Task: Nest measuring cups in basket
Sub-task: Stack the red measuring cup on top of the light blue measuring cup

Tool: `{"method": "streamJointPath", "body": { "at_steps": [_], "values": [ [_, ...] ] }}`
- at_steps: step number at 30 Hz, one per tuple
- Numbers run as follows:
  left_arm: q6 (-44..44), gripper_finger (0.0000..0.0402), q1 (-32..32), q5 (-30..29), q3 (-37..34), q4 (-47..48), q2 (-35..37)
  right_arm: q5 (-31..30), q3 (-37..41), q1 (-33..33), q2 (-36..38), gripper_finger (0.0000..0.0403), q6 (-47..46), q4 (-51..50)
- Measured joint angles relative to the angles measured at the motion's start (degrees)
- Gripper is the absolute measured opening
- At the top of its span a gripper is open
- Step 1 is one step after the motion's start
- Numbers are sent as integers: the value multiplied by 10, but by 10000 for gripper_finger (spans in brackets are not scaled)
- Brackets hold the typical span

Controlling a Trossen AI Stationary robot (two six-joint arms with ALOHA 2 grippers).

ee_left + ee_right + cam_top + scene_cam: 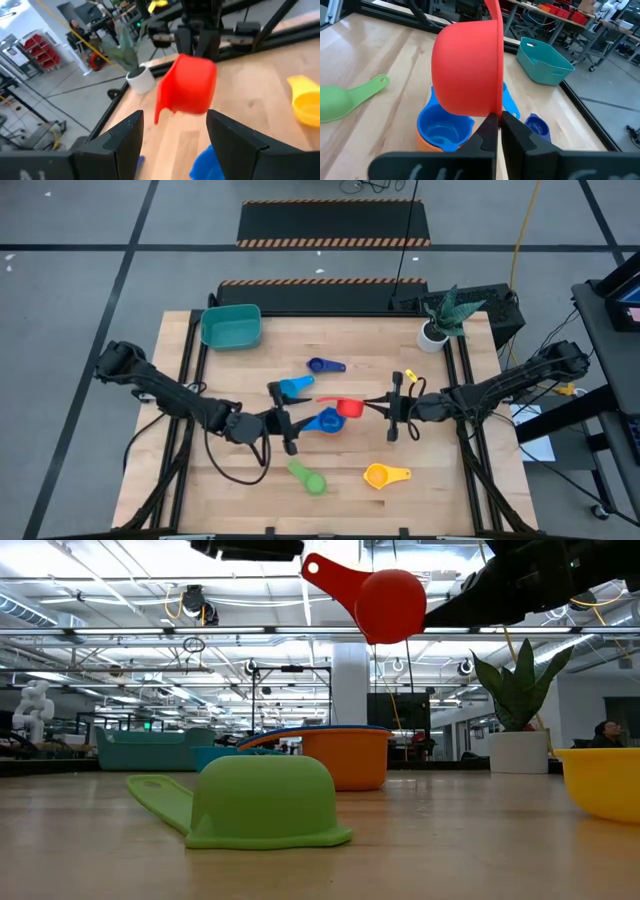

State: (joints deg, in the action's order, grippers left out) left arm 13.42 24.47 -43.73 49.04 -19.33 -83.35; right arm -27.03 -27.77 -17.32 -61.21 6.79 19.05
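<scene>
above mid-table, right gripper point(495, 131) pinches the rim of the red measuring cup point(348, 408), held aloft over the blue cup point(440, 130) stacked in the orange cup point(345, 757). left gripper point(287, 423) fingers spread, empty, beside that stack. teal basket point(231, 326) sits at the table's far-left corner.

A pale wooden desk point(440, 490) fills the middle of the high view. At its upper right corner stands a small white plant pot point(433, 336) holding a spiky green plant point(455, 310). Hazard-striped black floor mats point(333, 224) lie above it.
</scene>
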Motion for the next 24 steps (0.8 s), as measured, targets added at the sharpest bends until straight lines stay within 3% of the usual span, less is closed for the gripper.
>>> {"method": "streamJointPath", "body": {
  "at_steps": [15, 18, 24],
  "values": [
    [60, 218, -27, 3, 0, -75, -36, 18, 0, 0, 0, 0, -16, -4],
    [59, 214, -36, 29, 0, -73, -36, 18, 0, -4, 0, 0, -22, -11],
    [69, 141, -52, 99, 0, -66, -36, 18, 0, -16, 0, 0, -29, -9]
  ]
}}
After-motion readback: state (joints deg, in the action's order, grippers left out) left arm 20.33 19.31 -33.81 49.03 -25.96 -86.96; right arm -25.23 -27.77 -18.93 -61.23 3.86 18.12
